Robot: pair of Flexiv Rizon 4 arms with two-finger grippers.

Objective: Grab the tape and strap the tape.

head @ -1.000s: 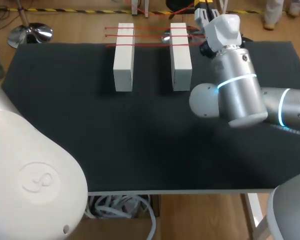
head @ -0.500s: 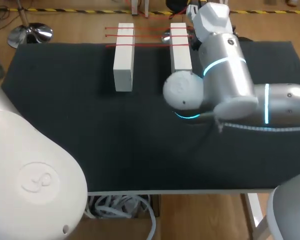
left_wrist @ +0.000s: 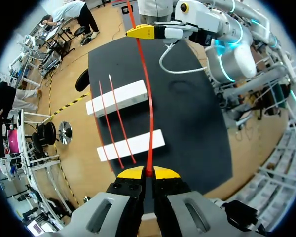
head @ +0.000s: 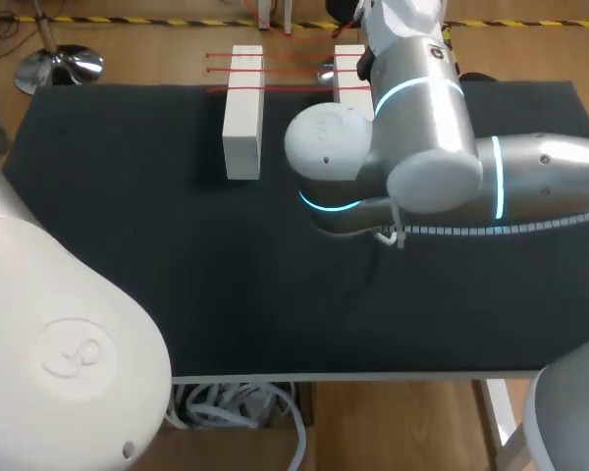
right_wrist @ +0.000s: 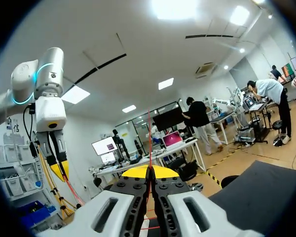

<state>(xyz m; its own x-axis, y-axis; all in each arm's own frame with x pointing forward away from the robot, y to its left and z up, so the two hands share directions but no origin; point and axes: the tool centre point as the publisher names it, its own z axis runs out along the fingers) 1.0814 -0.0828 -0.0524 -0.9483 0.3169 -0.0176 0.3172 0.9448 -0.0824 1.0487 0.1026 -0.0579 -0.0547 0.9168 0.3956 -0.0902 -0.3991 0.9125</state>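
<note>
**Red tape held taut between both grippers as the right arm swings in over the blocks.**

The left gripper (left_wrist: 148, 172) is clenched on one end of the red tape (left_wrist: 144, 98). From its tips the tape runs straight ahead to the right gripper (left_wrist: 140, 31), which is clamped on the other end. Two white blocks (left_wrist: 119, 98) lie on the black table (head: 128, 245) beneath this span, with the laid strands (left_wrist: 122, 118) just beside it. Compared with a second ago, the right arm (head: 422, 147) has swept from the table's right side toward the middle. Its elbow now hides most of the nearer block, which was then in full sight. The blocks and laid strands have not shifted. The held tape is probably being lined up to lay across both blocks.
</note>
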